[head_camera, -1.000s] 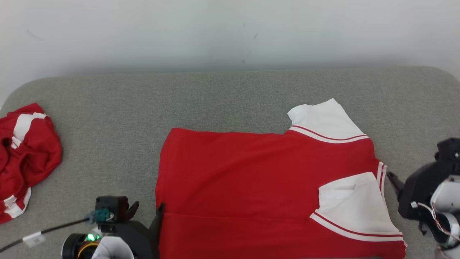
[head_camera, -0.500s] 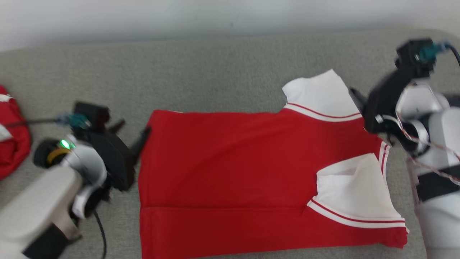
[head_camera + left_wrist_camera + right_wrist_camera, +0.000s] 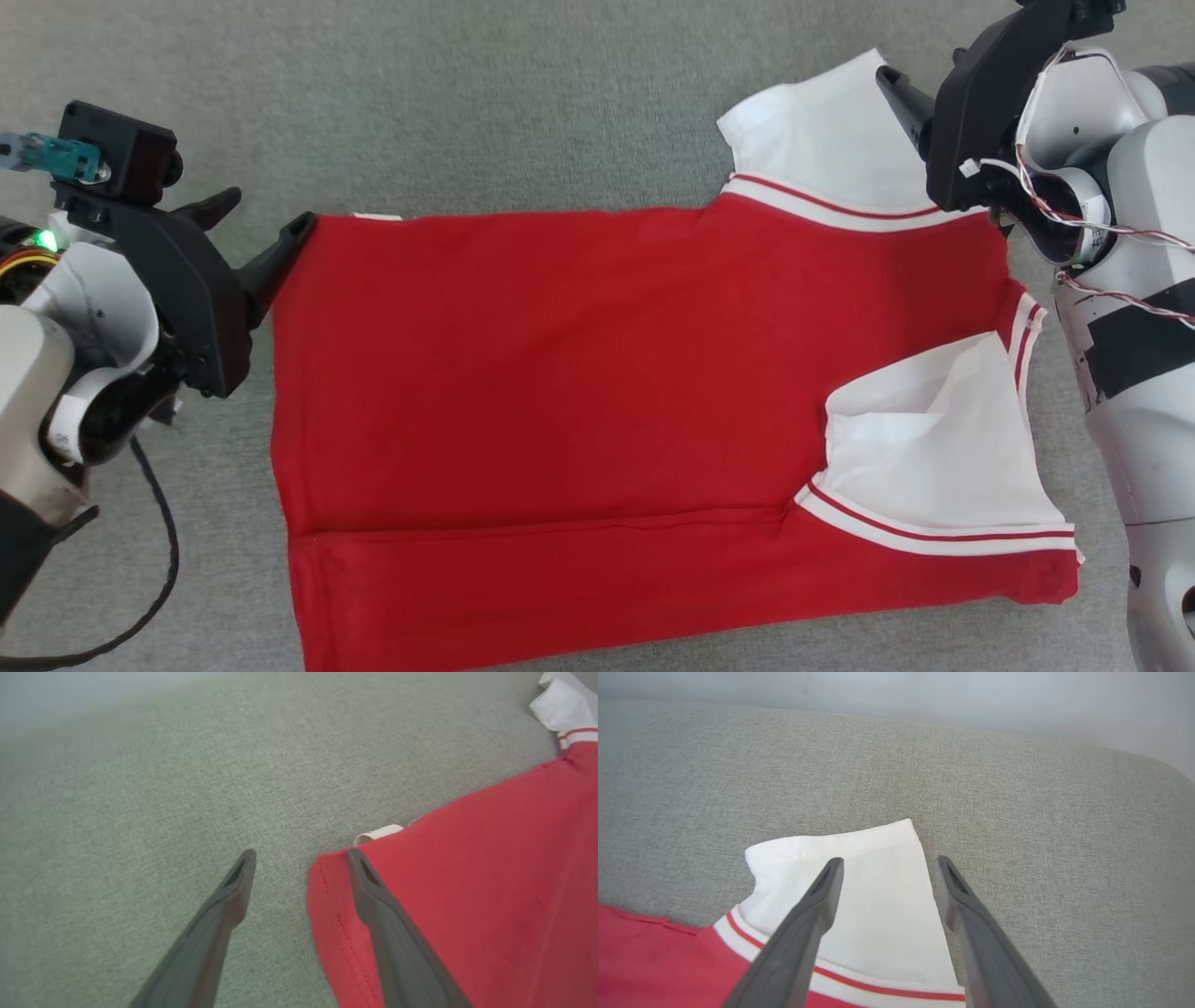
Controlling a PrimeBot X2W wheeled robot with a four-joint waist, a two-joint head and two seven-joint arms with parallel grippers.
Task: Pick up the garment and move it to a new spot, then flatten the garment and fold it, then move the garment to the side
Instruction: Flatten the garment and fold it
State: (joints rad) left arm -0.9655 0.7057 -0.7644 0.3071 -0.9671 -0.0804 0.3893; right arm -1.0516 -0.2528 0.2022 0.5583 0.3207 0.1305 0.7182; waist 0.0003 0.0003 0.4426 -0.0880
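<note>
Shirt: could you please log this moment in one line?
shirt: spread | left end effector: open at corner | right end effector: open over sleeve

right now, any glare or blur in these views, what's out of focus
Head view: even soft light, no glare, garment sharp. Left wrist view: grey surface hazes out toward the top left, near fingers soft. Right wrist view: weave crisp, white sleeve bright but not blown out.

You have nothing legible to work with here: no words, numbers or logos can be read on any surface. The small white tag [image 3: 379, 834] poking out at the corner of the red garment [image 3: 560, 373] shows no print you could make out.
</note>
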